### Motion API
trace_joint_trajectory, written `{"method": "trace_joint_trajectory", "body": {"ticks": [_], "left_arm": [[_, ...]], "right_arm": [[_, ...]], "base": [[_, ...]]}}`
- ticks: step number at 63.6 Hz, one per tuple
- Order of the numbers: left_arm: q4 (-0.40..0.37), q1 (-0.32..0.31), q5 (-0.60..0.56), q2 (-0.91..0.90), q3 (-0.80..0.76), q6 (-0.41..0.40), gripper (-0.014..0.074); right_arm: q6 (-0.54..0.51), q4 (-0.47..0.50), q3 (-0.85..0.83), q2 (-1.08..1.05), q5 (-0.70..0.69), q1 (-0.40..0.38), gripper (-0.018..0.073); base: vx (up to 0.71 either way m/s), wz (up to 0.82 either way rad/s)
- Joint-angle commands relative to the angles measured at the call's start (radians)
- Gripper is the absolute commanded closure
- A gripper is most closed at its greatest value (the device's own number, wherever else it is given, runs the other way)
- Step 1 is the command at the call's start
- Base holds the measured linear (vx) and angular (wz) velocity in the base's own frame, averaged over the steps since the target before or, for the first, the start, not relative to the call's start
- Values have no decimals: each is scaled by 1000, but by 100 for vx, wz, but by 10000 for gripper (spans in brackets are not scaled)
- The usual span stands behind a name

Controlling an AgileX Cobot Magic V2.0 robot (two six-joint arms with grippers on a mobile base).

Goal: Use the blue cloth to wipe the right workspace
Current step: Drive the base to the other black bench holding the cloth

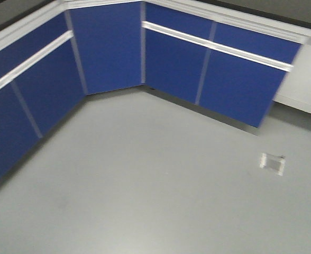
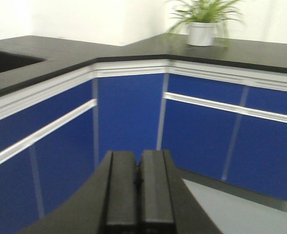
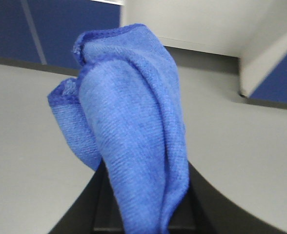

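Note:
My right gripper is shut on the blue cloth, which stands up in folds out of the jaws and hides the fingertips. It is held above the grey floor. My left gripper is shut and empty, its two black pads pressed together, pointing at the corner of the blue cabinets. Neither gripper nor the cloth shows in the front view.
Blue cabinet doors with white rails form a corner under a black countertop. A potted plant stands on the counter. The grey floor has a small metal plate. A white panel lies ahead of the right gripper.

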Motion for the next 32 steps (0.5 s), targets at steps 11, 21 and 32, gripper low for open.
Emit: {"method": "trace_joint_trajectory", "body": {"ticks": [11, 21, 32], "left_arm": [[1, -5, -83, -15, 30, -8, 602], [1, -5, -83, -15, 30, -8, 602], [1, -5, -83, -15, 30, -8, 602]], "right_arm": [[-4, -30, -30, -7, -59, -1, 564], [-4, -30, -30, -7, -59, -1, 564], [-4, -30, -30, -7, -59, -1, 564]], "base": [[2, -77], [5, -74], [7, -71]]}}
